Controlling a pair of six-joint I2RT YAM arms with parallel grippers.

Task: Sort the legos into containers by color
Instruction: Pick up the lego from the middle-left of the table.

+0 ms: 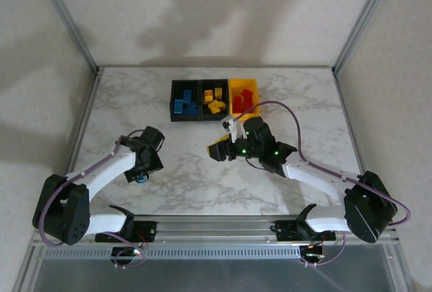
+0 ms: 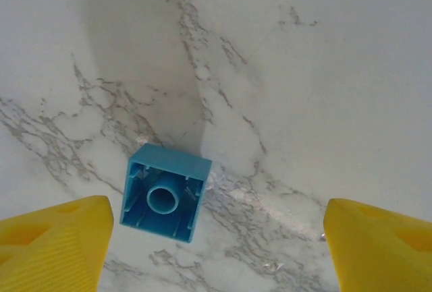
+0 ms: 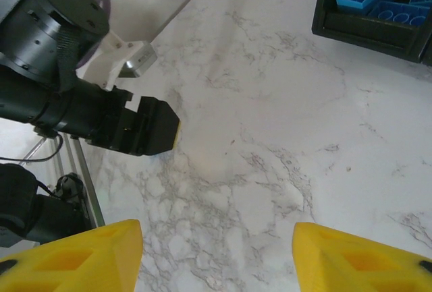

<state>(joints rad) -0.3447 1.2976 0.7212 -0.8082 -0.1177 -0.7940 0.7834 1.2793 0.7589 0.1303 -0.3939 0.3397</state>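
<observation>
**Blue brick lies between open fingers, ready to be grasped**

At the front left of the table, the left gripper points down at the marble with its two yellow fingers spread wide. Between them lies one blue lego. It is upside down, so its hollow underside with the round tube faces up. It sits nearer to the finger on the left of the wrist view and seems to touch neither finger. From above, this brick is a small blue spot under the left gripper, well apart from the containers.

The step in hand is probably the pick of this brick, and the grasp is not yet made. The next move calls for centring the fingers on the brick, which is a little turned against them. Then they must close on two flat sides, lift it and carry it to the bin with the blue pieces. Because of the turn, the brick may twist when it is squeezed.

Further right, at the far middle of the table, the three bins stand in a row. The left black bin holds blue legos, the middle black bin holds yellow legos, and the yellow bin holds red legos.

Just in front of them hangs the right gripper. Its fingers are apart, with nothing between them and bare marble below. It seems to have no brick of its own, so it should leave the way to the blue bin free.
</observation>
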